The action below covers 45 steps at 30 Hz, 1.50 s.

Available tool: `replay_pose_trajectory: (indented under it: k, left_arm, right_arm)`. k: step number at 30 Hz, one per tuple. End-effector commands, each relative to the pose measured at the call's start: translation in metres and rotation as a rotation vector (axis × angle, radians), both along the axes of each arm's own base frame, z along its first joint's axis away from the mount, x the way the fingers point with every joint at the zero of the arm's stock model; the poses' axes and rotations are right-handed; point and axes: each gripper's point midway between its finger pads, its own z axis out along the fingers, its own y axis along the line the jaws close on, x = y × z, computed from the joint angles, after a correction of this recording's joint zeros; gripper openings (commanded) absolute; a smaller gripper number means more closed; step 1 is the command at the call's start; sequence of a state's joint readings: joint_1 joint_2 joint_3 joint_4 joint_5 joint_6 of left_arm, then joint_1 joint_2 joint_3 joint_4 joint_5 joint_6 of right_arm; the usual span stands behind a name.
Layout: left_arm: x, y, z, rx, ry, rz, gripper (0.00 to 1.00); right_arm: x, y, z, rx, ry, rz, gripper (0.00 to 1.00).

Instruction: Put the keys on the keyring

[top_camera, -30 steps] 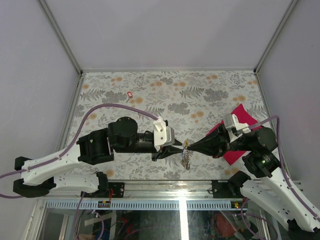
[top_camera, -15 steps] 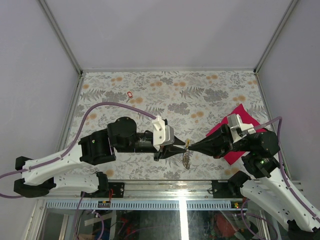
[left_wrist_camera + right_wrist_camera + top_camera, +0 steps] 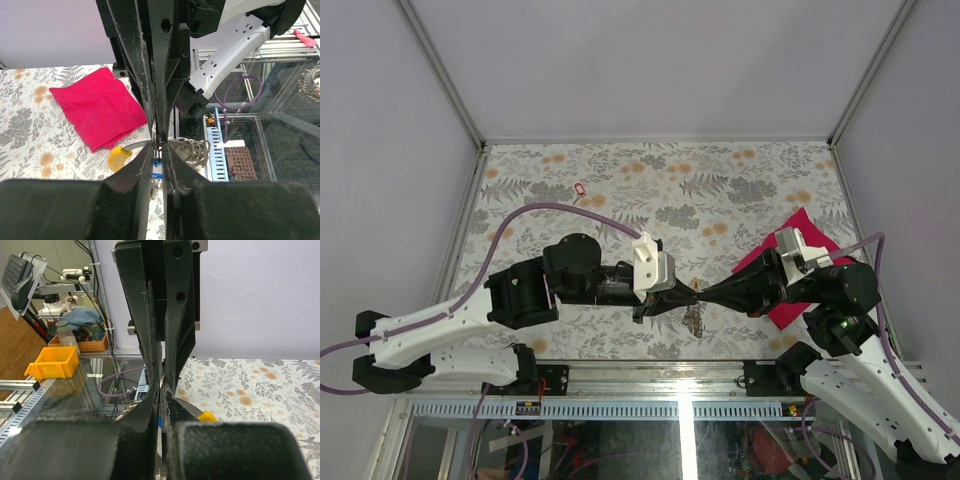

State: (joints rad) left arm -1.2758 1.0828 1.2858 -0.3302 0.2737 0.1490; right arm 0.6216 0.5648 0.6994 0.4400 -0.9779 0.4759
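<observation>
My two grippers meet tip to tip above the table's near middle. The left gripper [image 3: 688, 293] is closing on the keyring beside the yellow key [image 3: 119, 158], whose head sticks out to one side; it also shows in the right wrist view [image 3: 207, 416]. The right gripper [image 3: 702, 293] is shut on the keyring [image 3: 155, 134], a thin silvery loop. The keyring's chain and coils [image 3: 695, 319] hang below the pinch. The key's blade reaches the loop. The red key [image 3: 580, 189] lies far back left on the table. The black key is not in view.
A magenta cloth [image 3: 807, 232] lies at the right, partly under the right arm, and shows in the left wrist view [image 3: 97, 102]. The flowered table [image 3: 650, 180] ends at a metal rail [image 3: 650, 368] just below the grippers.
The left gripper has moved right until its tips meet the right gripper's tips. The right arm barely moved, and the hanging chain stays below the pinch.
</observation>
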Motion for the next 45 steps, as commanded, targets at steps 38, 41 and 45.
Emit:
replay_pose_trajectory:
  k: [38, 41, 45]
  left_arm:
    - [0.024, 0.014, -0.054, 0.553, 0.001, 0.082, 0.0]
    - [0.024, 0.013, -0.053, 0.551, 0.001, 0.083, 0.0]
    - [0.025, 0.012, -0.054, 0.552, 0.003, 0.09, 0.0]
  right_arm:
    - [0.027, 0.001, -0.047, -0.297, -0.048, -0.09, 0.32]
    - [0.026, 0.003, -0.048, -0.292, -0.039, -0.072, 0.32]
    - [0.027, 0.006, -0.05, -0.281, -0.025, -0.054, 0.33]
